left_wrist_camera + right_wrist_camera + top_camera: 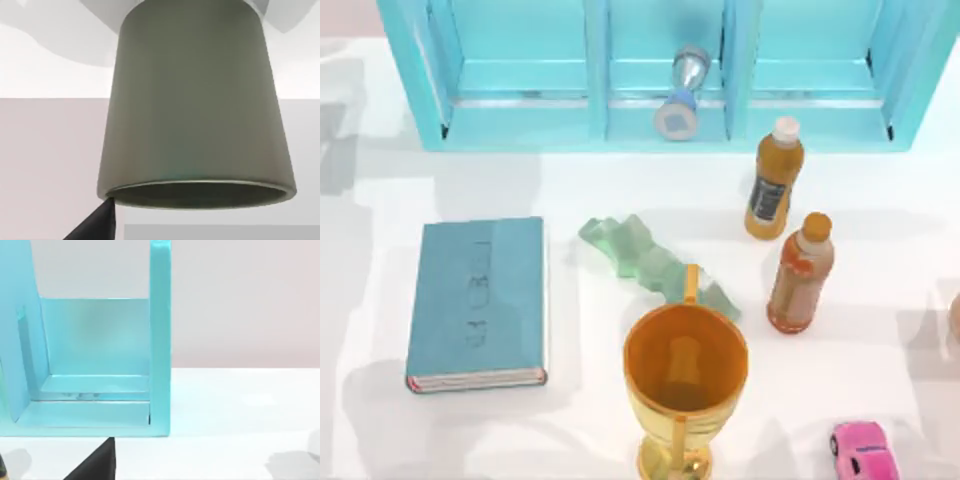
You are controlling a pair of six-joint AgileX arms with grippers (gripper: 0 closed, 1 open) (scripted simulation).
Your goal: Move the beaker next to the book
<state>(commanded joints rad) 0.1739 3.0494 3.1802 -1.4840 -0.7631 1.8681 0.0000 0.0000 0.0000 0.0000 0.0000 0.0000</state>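
Note:
The beaker (195, 115), a dull grey-green cylinder with a dark rim, looms very close in the left wrist view, against a pale wall and table. A dark part of my left gripper (97, 225) meets the beaker's rim. The book (478, 303), a large teal-blue hardcover with white page edges, lies flat on the table's left side in the top view. A dark part of my right gripper (97, 462) faces the right end of the teal shelf (160, 340), over bare white table.
A teal shelf (520, 120) spans the back, with a silver-blue hourglass (682, 95) in it. A golden goblet (685, 385) stands front centre, with a pale green object (655, 262) behind it. Two orange bottles (775, 180) (801, 273) and a pink toy car (865, 452) are on the right.

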